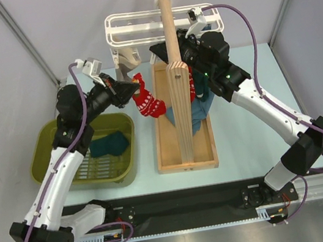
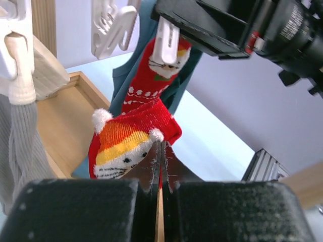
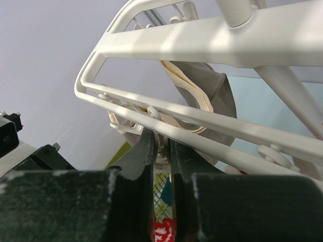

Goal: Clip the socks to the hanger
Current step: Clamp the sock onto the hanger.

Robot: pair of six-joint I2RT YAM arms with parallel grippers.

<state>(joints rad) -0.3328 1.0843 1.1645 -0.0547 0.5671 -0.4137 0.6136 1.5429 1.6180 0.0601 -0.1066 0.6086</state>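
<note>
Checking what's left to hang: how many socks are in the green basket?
1: a dark teal sock lies bunched toward the right side of the green basket. Another could be hidden folded under it.

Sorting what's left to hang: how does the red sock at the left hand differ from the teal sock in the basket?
The red sock is patterned with a cat face; the teal sock is plain. The red sock is held up near the hanger, pinched by the left hand; the teal sock lies crumpled in the olive basket, untouched. Both are fabric socks.
</note>
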